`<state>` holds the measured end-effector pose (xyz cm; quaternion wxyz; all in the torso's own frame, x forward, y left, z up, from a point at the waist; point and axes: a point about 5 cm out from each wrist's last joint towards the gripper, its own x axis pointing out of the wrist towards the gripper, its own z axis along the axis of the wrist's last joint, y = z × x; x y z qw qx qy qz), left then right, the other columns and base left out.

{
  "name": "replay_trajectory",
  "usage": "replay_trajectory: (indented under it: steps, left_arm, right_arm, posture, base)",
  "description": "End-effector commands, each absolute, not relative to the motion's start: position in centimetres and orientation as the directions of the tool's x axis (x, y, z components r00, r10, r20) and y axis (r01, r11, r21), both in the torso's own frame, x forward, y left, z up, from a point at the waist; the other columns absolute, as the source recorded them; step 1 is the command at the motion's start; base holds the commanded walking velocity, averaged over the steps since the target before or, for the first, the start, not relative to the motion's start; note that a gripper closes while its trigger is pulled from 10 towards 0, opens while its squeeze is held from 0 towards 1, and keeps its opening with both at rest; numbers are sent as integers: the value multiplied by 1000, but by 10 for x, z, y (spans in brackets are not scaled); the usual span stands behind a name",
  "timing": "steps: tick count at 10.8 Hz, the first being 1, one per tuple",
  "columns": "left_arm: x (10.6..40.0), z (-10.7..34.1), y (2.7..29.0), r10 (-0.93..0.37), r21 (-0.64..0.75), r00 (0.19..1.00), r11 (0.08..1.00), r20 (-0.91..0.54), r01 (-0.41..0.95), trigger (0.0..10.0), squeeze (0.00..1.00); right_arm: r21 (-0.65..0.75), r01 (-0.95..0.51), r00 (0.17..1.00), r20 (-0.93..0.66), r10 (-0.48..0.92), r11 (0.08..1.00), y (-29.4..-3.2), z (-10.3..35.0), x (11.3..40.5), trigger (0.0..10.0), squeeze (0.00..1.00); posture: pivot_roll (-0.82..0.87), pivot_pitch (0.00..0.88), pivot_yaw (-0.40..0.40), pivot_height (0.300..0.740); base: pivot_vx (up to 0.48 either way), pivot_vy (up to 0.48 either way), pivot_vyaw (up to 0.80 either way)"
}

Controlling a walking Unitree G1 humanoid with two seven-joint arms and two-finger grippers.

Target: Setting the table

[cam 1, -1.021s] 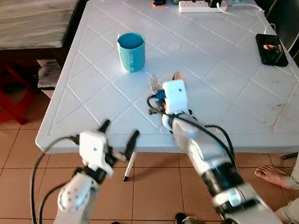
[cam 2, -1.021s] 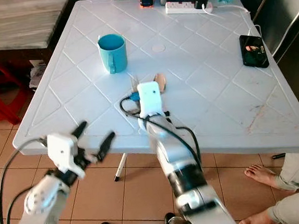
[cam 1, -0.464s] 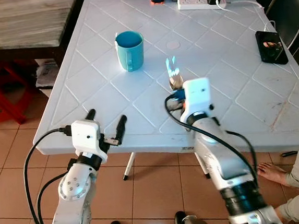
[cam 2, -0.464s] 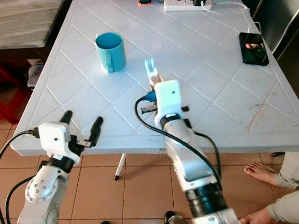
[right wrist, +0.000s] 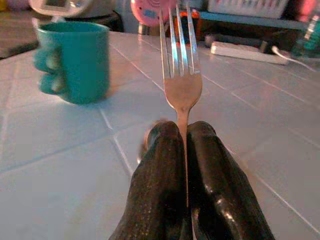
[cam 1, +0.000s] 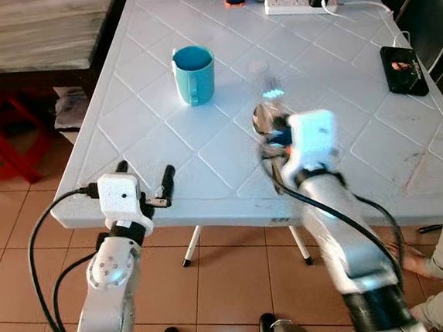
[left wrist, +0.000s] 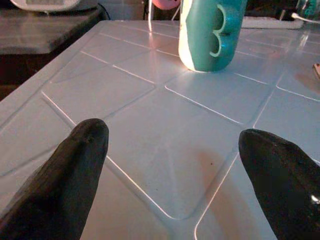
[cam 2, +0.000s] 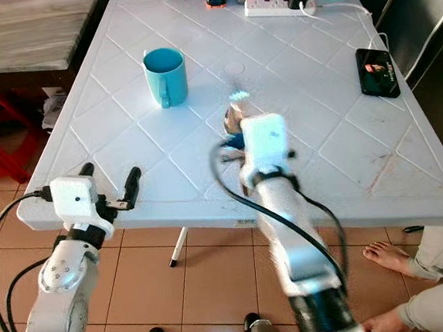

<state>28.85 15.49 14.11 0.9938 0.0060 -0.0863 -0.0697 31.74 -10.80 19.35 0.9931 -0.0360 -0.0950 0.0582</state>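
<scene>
Gripping fork, right gripper, over table

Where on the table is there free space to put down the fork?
Bare patches lie between the teal mug and the right gripper holding the fork, and between that gripper and the black phone. The far edge is crowded, by the power strip.

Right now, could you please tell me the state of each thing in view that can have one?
Teal ceramic mug: upright on the white plastic table, apart from both grippers.
Metal fork: clamped by its handle, tines pointing forward.
Right gripper: shut on the fork, above the table.
Left gripper: open, at the table's near edge.
Black phone: lying flat.
</scene>
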Motion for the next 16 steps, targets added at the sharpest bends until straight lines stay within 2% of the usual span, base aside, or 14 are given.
replay_trajectory:
  steps: [1,6,8,10,12,13,16]
  left_arm:
    - [288,134,157,-123,7,983,992,137,123,10000,0]
    - [287,133,153,-114,-6,982,993,148,116,10000,0]
    - [288,134,153,-116,-3,982,993,151,118,10000,0]
    - [290,134,154,-113,0,982,993,153,115,10000,0]
    - [290,132,151,-112,-4,982,993,149,114,10000,0]
    - [289,132,150,-113,-6,983,993,147,115,10000,0]
    - [289,130,146,-120,-13,982,992,144,123,10000,0]
  right_arm:
    - [-90,-92,966,233,110,992,-115,199,313,10000,0]
    - [-134,-45,977,203,72,990,-151,188,300,10000,0]
    - [-162,-24,978,201,57,987,-149,186,301,10000,0]
    - [-100,-82,963,249,105,992,-143,189,301,10000,0]
    - [-127,-76,963,247,106,989,-145,187,298,10000,0]
    - [-72,-99,973,203,112,993,-144,182,297,10000,0]
    - [-95,-117,968,212,135,988,-142,181,297,10000,0]
  posture:
    - [-56,249,7,740]
    - [-62,240,-13,740]
    - [-61,236,-10,740]
    - [-60,231,-10,740]
    - [-63,231,-14,740]
    - [-63,231,-14,740]
    - [-70,228,-16,740]
  base:
    - [0,0,0]
    - [0,280,0]
    - [0,409,0]
    - [0,416,0]
    - [0,422,0]
    - [0,435,0]
    - [0,451,0]
